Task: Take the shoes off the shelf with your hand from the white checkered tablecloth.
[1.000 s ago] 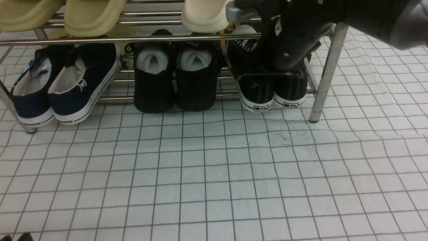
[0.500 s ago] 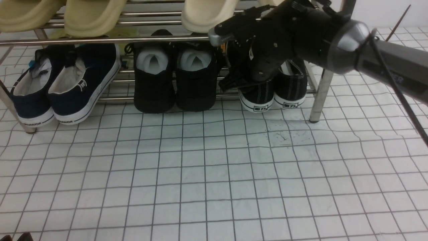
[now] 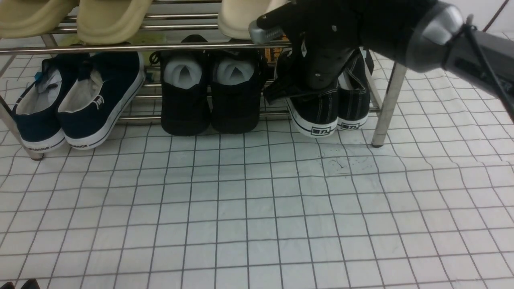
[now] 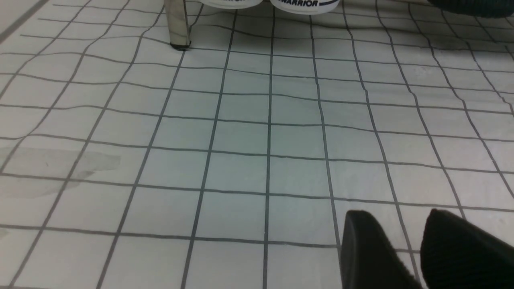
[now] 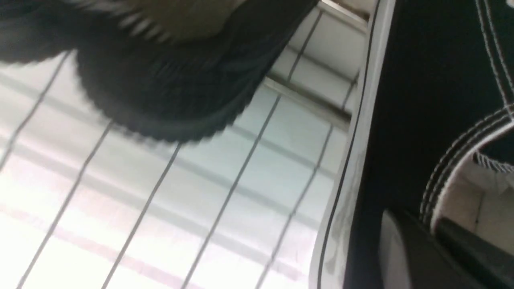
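Although the grasp is made, nothing has left the shelf (image 3: 384,105) yet, so I judge the task to be at the start of the pull-out. Nearest of all, well in front of the shelf, the white checkered tablecloth (image 3: 257,208) lies bare and slightly rippled, ready to receive the pair. The left gripper (image 4: 395,218) hovers low over that cloth, well short of the shelf, its two fingers apart with nothing between them.

At the shelf's front edge, on the lower tier beside the right-hand post, stand the shoes (image 3: 321,114), heels toward the camera. The hand (image 3: 317,82), which is the right gripper, reaches down in front of the shelf's upper rail and is pinched tight on the heel collar of the pair's left shoe. The right wrist view shows a finger tucked inside that stitched rim. Its mate stands ungripped just beside it.

Farther along the same tier, away from that post, sit the black paper-stuffed shoes (image 3: 209,100) and then the navy slip-ons (image 3: 90,106). Cream slippers (image 3: 108,20) rest on the shelf's upper tier.

Still to do, as I judge it: draw the gripped shoe clear of the rails, set it on the cloth, then see to the other.

Against the earlier frames, the jaws have gone from spread to clamped. The gripped shoe's heel now juts out past its mate's, where the two sat level. The arm has also swung lower.
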{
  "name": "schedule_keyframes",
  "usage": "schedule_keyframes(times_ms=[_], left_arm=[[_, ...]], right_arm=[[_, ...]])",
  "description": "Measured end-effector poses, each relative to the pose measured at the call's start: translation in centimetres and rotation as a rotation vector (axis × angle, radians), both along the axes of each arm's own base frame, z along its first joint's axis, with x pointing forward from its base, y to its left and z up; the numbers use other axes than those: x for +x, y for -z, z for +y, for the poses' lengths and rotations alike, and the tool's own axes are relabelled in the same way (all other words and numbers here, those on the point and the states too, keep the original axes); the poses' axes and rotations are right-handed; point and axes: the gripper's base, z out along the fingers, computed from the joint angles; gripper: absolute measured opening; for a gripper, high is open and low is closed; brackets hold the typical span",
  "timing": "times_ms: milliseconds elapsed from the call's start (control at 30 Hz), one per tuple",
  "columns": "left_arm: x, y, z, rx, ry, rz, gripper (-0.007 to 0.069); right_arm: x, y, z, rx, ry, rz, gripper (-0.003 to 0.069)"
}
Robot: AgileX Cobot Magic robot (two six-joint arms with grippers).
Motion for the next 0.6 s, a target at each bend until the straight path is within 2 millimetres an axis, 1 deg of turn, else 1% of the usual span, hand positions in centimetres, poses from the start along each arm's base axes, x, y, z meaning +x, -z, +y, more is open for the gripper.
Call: schedule_keyframes(times_ms=[100, 233, 267, 400, 467, 600], left_arm=[[0.0, 0.0, 0.0, 0.000, 0.000, 0.000, 0.0240], [0.0, 0.0, 0.0, 0.000, 0.000, 0.000, 0.0240], [0.0, 0.0, 0.0, 0.000, 0.000, 0.000, 0.0240], [0.0, 0.0, 0.0, 0.000, 0.000, 0.000, 0.0240], [0.0, 0.0, 0.0, 0.000, 0.000, 0.000, 0.0240], [0.0, 0.0, 0.0, 0.000, 0.000, 0.000, 0.0240]], right_arm=[[-2.1, -1.9, 0.1, -0.023, -0.012, 0.028, 0.0002], [-5.1, -3.8, 0.8, -0.072, -0.052, 0.044, 0.0003], [-5.5, -4.1, 0.9, -0.074, -0.058, 0.044, 0.0003], [-8.6, -6.5, 1.5, -0.031, -0.095, 0.013, 0.0004], [-9.2, -6.9, 1.5, -0.020, -0.092, 0.013, 0.0005], [-11.3, -7.7, 0.0, 0.016, -0.059, 0.032, 0.0006]])
